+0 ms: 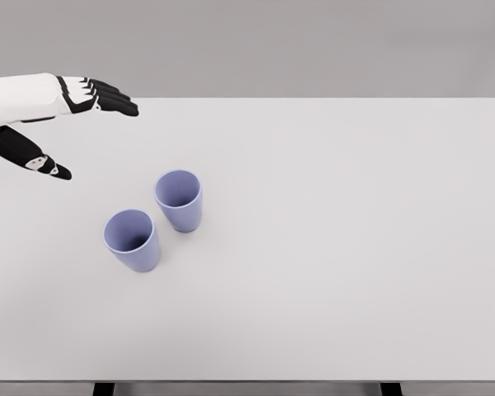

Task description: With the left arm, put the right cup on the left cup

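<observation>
Above the worktop's [330, 247] far left, the left hand [66, 107], fingers [107, 97] spread and empty, could topple the neighbouring left cup [132, 239] reaching for the right cup [179, 200].

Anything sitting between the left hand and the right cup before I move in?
No. In the head view only bare table lies between the left hand, open at upper left, and the right cup. The left cup stands below that line.

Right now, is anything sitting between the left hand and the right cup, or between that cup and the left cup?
Nothing visible. The left hand hangs open above the table at the upper left, with bare surface between it and the right cup. The left cup stands upright just beside it, apart, with nothing between them.
</observation>
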You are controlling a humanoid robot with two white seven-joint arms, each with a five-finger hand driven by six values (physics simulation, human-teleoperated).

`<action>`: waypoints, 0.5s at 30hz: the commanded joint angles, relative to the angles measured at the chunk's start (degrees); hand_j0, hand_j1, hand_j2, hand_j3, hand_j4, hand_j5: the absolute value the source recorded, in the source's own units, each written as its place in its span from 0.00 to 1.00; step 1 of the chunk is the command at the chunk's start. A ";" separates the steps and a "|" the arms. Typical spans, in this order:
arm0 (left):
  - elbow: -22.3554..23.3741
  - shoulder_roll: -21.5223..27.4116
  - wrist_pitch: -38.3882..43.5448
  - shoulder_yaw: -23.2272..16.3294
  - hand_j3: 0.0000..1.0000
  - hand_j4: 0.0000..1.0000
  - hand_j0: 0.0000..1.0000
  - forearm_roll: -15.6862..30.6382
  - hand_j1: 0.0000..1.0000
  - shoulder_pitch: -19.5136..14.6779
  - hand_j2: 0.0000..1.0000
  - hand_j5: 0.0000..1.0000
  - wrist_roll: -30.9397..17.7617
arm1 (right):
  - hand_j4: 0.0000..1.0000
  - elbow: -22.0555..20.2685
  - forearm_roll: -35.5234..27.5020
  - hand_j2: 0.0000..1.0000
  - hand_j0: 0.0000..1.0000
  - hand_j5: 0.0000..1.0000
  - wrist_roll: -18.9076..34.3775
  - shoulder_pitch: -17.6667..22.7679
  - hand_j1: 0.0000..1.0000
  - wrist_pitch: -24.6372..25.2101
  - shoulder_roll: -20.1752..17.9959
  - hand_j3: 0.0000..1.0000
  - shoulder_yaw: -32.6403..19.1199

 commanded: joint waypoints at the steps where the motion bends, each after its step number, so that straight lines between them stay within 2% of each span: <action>1: -0.12 0.11 0.17 0.12 1.00 1.00 1.00 0.70 1.00 0.00 1.00 1.00 0.03 | 1.00 0.01 0.00 1.00 1.00 1.00 0.04 0.00 1.00 0.07 0.00 1.00 0.62; 9: -0.21 0.55 0.17 0.21 1.00 1.00 1.00 0.18 1.00 -0.09 1.00 1.00 0.03 | 1.00 0.01 0.00 1.00 1.00 1.00 0.04 0.00 1.00 -0.02 0.00 1.00 0.09; 12: -0.12 -0.67 0.17 3.90 1.00 1.00 1.00 -1.05 1.00 -1.67 1.00 1.00 0.03 | 1.00 0.01 0.00 1.00 1.00 1.00 0.04 0.00 1.00 -0.10 0.00 1.00 0.09; 14: -0.91 -1.38 0.17 4.34 1.00 1.00 1.00 -16.67 1.00 -6.85 1.00 1.00 0.03 | 1.00 0.01 0.00 1.00 1.00 1.00 0.04 0.00 1.00 -0.02 0.00 1.00 0.09; 15: -1.18 -5.06 0.17 4.08 1.00 1.00 1.00 -22.31 1.00 -6.86 1.00 1.00 0.03 | 1.00 0.01 0.00 1.00 1.00 1.00 0.04 0.00 1.00 -0.02 0.00 1.00 0.09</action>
